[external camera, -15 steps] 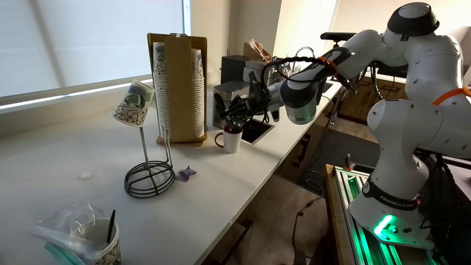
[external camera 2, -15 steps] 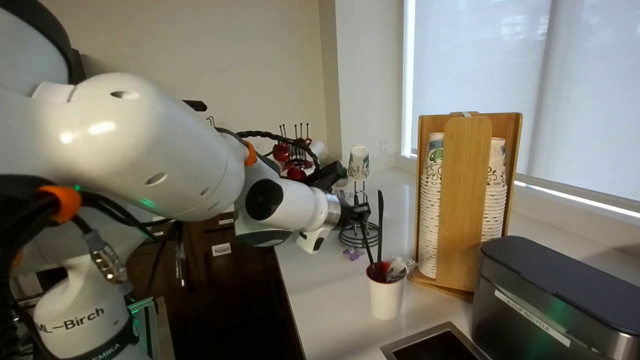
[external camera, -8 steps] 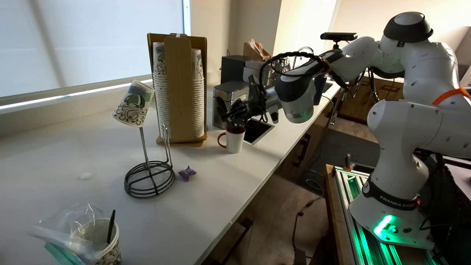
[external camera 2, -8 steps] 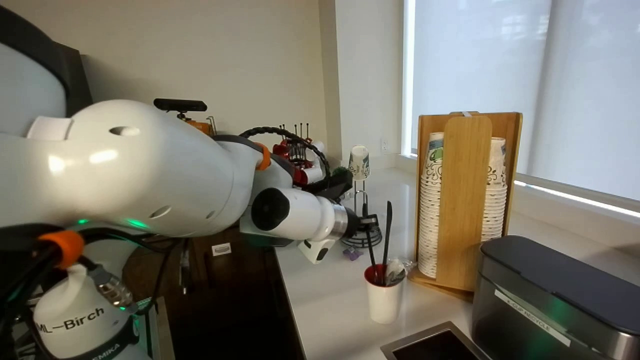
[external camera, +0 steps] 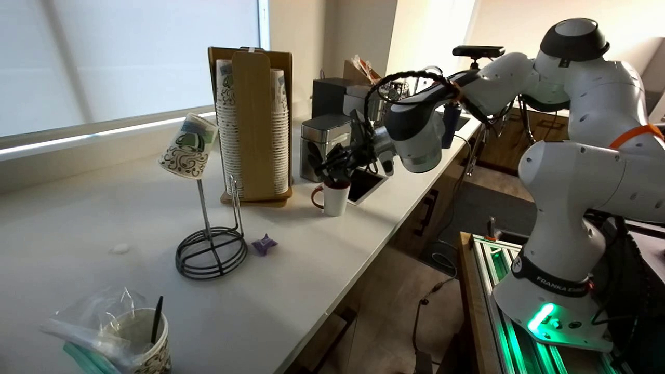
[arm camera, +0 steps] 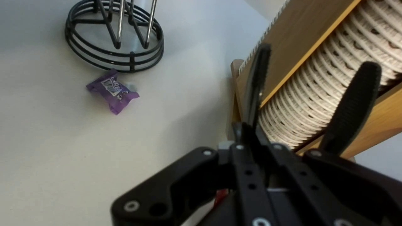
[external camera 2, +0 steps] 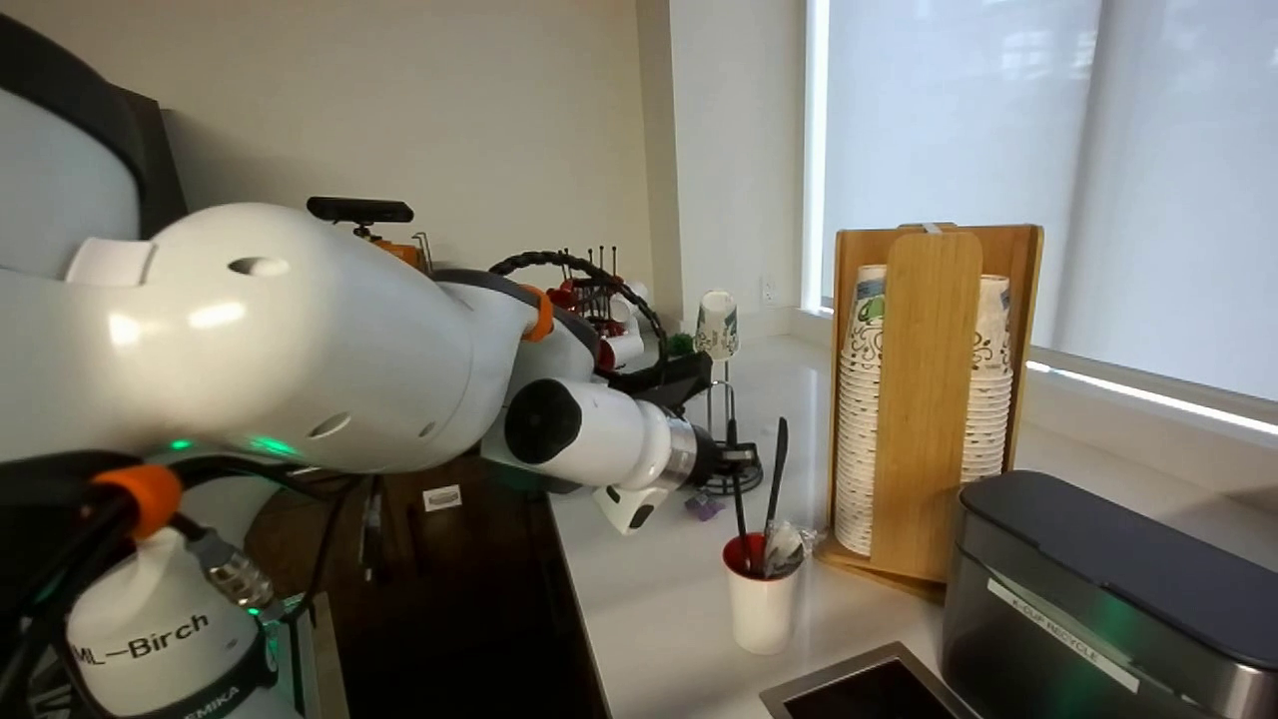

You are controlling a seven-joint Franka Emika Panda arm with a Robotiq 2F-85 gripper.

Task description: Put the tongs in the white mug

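Observation:
The white mug [external camera: 335,201] stands upright on the counter, with a red inside [external camera 2: 762,611]. The black tongs stand in it, both long arms rising above its rim; they show in both exterior views [external camera 2: 776,469] [external camera: 314,154]. In the wrist view, the tongs' two arm ends [arm camera: 351,106] point up and spread apart. My gripper is closed around one arm, above the mug, in both exterior views [external camera 2: 739,455] [external camera: 335,162] and the wrist view [arm camera: 246,133]. The other arm is outside the fingers. The tongs' lower part is hidden inside the mug.
A wooden cup holder [external camera 2: 924,399] and a metal bin [external camera 2: 1058,599] stand beside the mug. A dark counter opening [external camera 2: 869,694] lies close to it. A wire stand [external camera: 212,254] with a paper cup, a purple wrapper [external camera: 264,244] and a bagged cup [external camera: 153,358] are farther along.
My gripper has moved lower and a little toward the counter opening, with the tongs in it. The mug has slid slightly the same way along the counter.

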